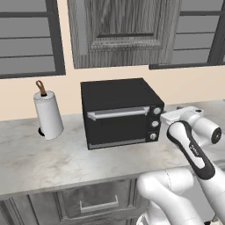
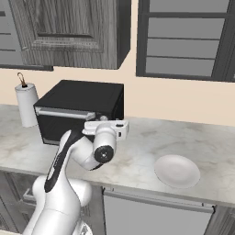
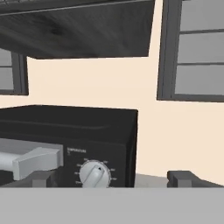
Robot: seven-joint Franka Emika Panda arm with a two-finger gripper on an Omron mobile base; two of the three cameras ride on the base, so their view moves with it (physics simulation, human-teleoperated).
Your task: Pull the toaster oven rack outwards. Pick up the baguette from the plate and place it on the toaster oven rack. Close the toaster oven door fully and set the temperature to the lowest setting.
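Just ahead of the wide-open, empty gripper (image 3: 113, 178) sits the toaster oven's (image 3: 65, 131) top knob (image 3: 94, 174).

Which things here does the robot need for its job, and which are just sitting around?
Needed:
- toaster oven
- its door, shut
- top knob
- white plate
- gripper, open

Just sitting around:
- paper towel roll
- wall cabinet
- drawer
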